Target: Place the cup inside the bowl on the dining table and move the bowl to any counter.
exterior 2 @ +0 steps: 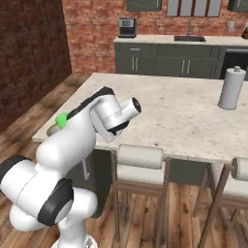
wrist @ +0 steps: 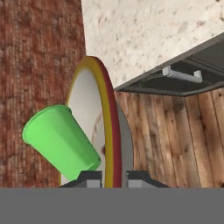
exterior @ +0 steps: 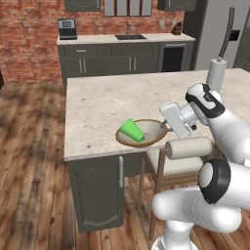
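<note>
The tan-rimmed bowl (exterior: 152, 128) is at the near edge of the dining table (exterior: 102, 100). It is held just off the top. The green cup (exterior: 132, 130) lies tilted on its side inside it. My gripper (exterior: 164, 128) is shut on the bowl's right rim. In the hand view the bowl (wrist: 87, 105) appears edge-on, with the cup (wrist: 59, 140) against its pale inside and my gripper (wrist: 114, 176) astride the rim. From the right base view my arm hides most of the bowl, and a bit of the cup (exterior 2: 61, 119) peeks out.
Padded stools (exterior: 188, 148) (exterior 2: 140, 157) stand against the table's near side. A paper towel roll (exterior: 216, 73) (exterior 2: 230, 88) stands on the table's far right. The counter (exterior: 107, 39) (exterior 2: 160, 39) runs along the brick wall with a coffee machine (exterior: 67, 28) and a sink.
</note>
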Controlling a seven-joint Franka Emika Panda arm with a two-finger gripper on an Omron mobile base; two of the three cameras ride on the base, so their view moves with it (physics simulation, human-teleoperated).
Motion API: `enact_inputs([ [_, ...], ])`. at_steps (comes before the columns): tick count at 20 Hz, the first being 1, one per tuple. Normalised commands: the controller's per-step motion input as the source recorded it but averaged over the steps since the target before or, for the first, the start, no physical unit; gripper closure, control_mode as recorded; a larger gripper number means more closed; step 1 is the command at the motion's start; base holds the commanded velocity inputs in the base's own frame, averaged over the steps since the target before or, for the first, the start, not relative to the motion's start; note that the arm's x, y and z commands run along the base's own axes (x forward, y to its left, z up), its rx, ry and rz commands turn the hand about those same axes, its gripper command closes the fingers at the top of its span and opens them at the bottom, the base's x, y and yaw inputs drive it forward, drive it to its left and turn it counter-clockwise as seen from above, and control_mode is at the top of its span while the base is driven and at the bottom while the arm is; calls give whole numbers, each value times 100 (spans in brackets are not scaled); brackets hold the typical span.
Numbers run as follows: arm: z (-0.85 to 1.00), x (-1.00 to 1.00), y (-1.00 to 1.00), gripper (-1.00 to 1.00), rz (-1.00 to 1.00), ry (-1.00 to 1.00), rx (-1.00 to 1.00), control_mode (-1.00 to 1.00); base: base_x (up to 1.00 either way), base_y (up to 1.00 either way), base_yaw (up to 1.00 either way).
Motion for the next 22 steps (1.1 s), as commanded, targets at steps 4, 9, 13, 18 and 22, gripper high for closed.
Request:
enact_inputs([
  [4,0,0,0,100,0,0,0,100,0,100,0],
  [9,0,0,0,100,0,0,0,100,-1,99,0],
  [13,0,0,0,100,0,0,0,100,0,100,0],
  [18,0,0,0,100,0,0,0,100,0,95,0],
  [22,0,0,0,100,0,0,0,100,0,87,0],
])
